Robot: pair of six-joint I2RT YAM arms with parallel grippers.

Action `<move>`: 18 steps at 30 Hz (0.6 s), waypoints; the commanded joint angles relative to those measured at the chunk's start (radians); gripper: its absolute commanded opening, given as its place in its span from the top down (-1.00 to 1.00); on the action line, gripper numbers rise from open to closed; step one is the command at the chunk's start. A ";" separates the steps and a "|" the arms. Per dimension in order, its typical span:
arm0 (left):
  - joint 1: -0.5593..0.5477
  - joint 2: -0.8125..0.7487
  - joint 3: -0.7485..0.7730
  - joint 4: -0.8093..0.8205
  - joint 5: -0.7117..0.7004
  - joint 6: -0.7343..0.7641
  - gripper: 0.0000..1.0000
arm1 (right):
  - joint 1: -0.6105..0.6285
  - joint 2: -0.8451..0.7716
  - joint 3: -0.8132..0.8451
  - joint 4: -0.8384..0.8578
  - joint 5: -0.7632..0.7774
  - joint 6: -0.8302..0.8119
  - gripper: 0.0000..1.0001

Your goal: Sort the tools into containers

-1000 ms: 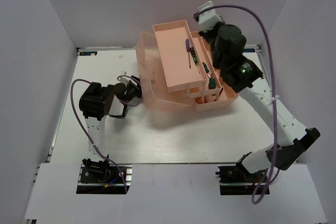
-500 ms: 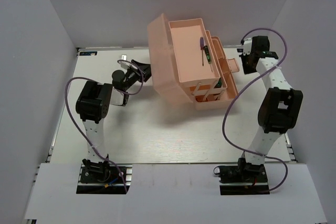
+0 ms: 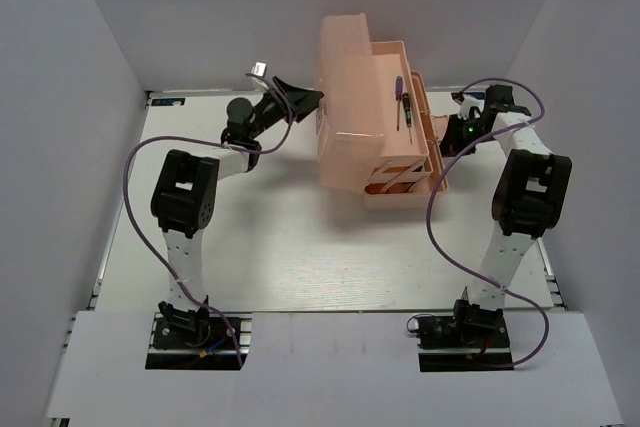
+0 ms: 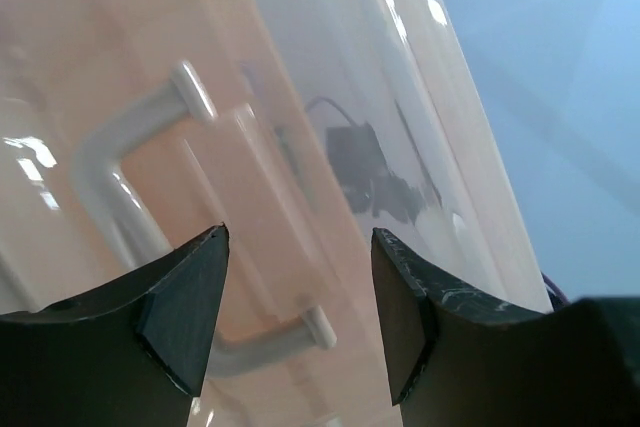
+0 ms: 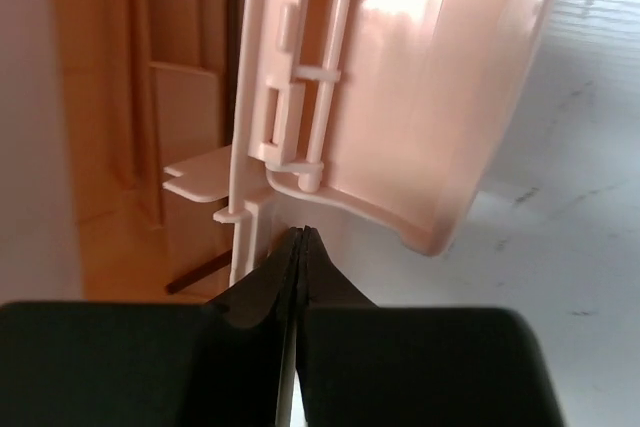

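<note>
- Toolbox (image 3: pixel 395 193) stands open on the table (image 3: pixel 300 237); its lid (image 3: pixel 345 87) is raised upright on its left side, and the fold-out tiers spread to the right of the lid.
- Top tray (image 3: pixel 385 62) sits highest, just right of the lid; two tools lie in it lengthwise, side by side, towards its right wall.
- One is the slim screwdriver (image 3: pixel 399 93); the green-handled screwdriver (image 3: pixel 409 104) lies just right of it, close alongside; whether they touch is too small to tell.
- Lower tier (image 3: pixel 395 179) shows under the tray at the toolbox's near side; something orange shows through its wall, too blurred to name.
- Left gripper (image 4: pixel 298 242) is at the toolbox's left, facing the outer face of the lid; it is released, jaws spread wide, nothing clamped.
- Its wrist view shows the lid's white handle (image 4: pixel 100 159) just beyond the fingers (image 4: pixel 185 307); whether they touch the lid cannot be told.
- Right gripper (image 5: pixel 298 237) is at the toolbox's right side, low by the table; it is clenched, tip pressed to tip, with nothing between.
- Its tips sit right at the edge of a pink wall, just under the latch (image 5: pixel 305 77); contact cannot be told.
- A thin dark rod (image 5: pixel 200 275) shows through the wall left of those tips; it is too faint to name.
</note>
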 commanded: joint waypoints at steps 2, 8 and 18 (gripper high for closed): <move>-0.099 0.056 0.125 -0.112 0.093 0.017 -0.38 | 0.016 -0.001 0.003 -0.003 -0.281 0.102 1.00; -0.165 0.103 0.267 -0.149 0.114 0.017 -0.38 | 0.010 -0.026 -0.032 0.007 -0.183 0.100 1.00; -0.141 -0.376 0.054 -0.490 -0.058 0.419 -0.47 | -0.030 -0.115 -0.109 0.034 -0.027 0.083 1.00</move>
